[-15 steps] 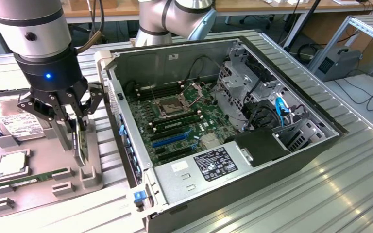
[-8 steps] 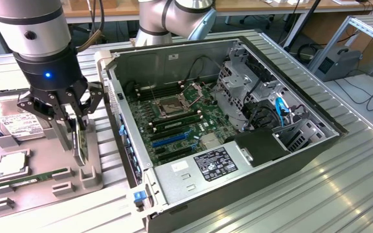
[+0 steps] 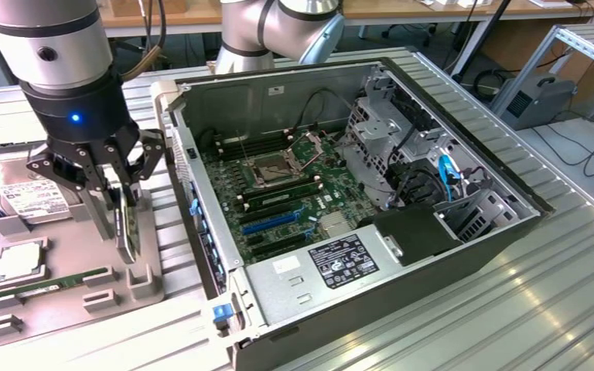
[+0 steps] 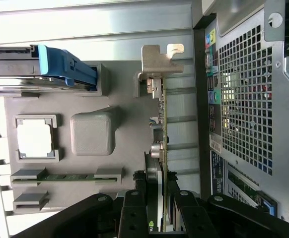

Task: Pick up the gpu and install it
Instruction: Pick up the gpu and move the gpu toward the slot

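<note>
the pincer (image 4: 158, 198) pinches the gpu (image 4: 160, 124), upright on edge, long axis parallel to the case wall (image 4: 244, 99).

Standing here, I count two robot arms, one with a hand (image 3: 111, 202) in the upper left of the exterior view. The desk (image 3: 544, 309) carries two big things: one grey tray (image 3: 160, 259) and one open computer case (image 3: 276, 85). The tray holds four items:
- one hard drive (image 3: 18, 193)
- one processor (image 3: 18, 261)
- one memory stick (image 3: 49, 284)
- one rounded grey block (image 4: 92, 133)

Inside the case I make out one motherboard (image 3: 297, 189), one blue slot (image 3: 271, 222), one power supply (image 3: 343, 261) and one blue cable (image 3: 445, 174).
</note>
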Action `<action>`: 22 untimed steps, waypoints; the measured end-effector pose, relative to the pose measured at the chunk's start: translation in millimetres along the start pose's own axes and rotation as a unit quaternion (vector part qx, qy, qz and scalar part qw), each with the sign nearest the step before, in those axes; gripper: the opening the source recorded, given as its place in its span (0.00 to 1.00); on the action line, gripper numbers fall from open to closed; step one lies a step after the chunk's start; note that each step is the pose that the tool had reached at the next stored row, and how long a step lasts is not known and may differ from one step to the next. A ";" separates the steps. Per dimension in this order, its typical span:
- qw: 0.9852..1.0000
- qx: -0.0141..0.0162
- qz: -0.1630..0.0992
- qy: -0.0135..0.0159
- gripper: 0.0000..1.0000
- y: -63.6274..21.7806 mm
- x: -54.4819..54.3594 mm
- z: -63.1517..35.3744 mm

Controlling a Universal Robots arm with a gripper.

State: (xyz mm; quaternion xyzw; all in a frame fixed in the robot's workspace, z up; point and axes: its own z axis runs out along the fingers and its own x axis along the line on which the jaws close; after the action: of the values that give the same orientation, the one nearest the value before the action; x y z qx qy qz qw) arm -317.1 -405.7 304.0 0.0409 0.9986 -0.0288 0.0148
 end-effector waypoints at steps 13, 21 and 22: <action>1.000 0.000 0.000 0.000 0.27 -0.2 -0.1 -3.1; 1.000 0.000 0.000 0.000 0.27 -0.3 -0.2 -5.1; 1.000 0.000 0.000 0.000 0.27 -0.3 -0.2 -5.3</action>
State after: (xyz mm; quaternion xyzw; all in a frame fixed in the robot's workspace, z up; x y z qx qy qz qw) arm -317.1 -405.7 309.3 0.0409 0.9986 -0.0288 0.0148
